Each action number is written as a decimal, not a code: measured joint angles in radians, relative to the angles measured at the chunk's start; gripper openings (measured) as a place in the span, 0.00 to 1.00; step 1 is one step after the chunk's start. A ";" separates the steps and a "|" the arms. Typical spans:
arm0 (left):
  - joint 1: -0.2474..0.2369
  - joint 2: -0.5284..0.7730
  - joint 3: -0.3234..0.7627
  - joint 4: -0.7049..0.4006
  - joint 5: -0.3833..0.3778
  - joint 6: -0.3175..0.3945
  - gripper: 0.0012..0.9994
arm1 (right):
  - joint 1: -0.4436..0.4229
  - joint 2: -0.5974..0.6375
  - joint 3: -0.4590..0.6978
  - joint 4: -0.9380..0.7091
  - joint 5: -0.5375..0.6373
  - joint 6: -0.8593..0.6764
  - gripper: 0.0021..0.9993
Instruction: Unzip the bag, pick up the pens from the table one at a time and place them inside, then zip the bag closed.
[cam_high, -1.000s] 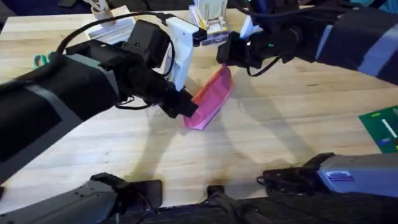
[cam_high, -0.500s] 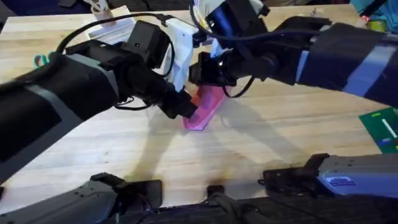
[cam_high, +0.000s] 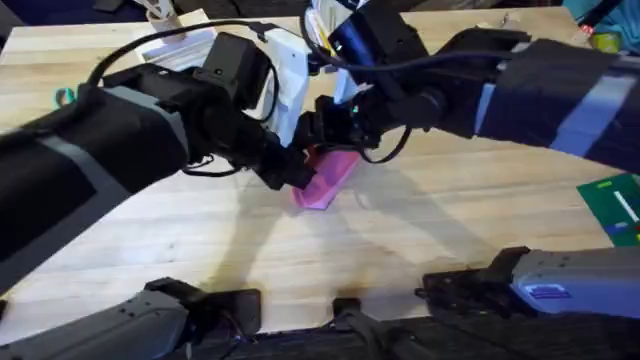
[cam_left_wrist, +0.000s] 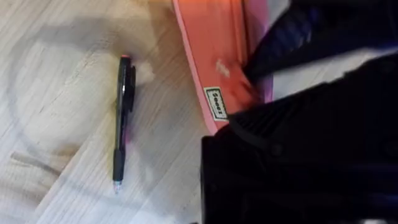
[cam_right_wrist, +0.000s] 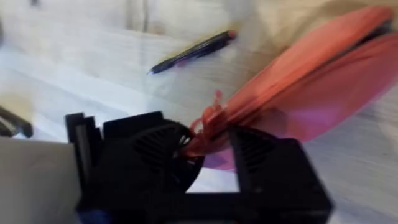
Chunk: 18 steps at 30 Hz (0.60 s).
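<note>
**Unzipping under way**

On the light-wood table (cam_high: 450, 200) my left gripper (cam_high: 290, 170) clamps the bag's (cam_high: 330, 180) near end — the right gripper (cam_right_wrist: 208, 146) is opening at its zipper end. Next I'd pull steadily (pen (cam_left_wrist: 121, 124) waits beside).

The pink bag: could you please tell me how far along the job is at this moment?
Done: nothing clearly finished; I cannot tell how far the zipper is open. In hand: the left end effector grips one end of the bag while the right end effector is opening at its zipper edge. Left: the pen lies on the table beside the bag, so loading and zipping shut remain.
</note>
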<state>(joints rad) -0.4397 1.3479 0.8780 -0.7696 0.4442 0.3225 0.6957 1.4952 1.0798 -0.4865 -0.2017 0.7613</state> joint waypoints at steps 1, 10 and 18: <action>0.004 -0.001 0.000 0.000 -0.001 0.000 0.04 | -0.008 0.000 0.000 -0.007 0.014 -0.007 0.48; 0.004 -0.004 0.001 0.003 0.003 0.004 0.04 | -0.070 -0.072 -0.001 -0.004 0.043 -0.107 1.00; -0.001 -0.003 0.001 0.003 -0.005 0.004 0.04 | -0.154 -0.143 -0.001 -0.057 0.057 -0.219 1.00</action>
<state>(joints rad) -0.4408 1.3445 0.8787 -0.7662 0.4394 0.3267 0.5416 1.3517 1.0786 -0.5434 -0.1447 0.5423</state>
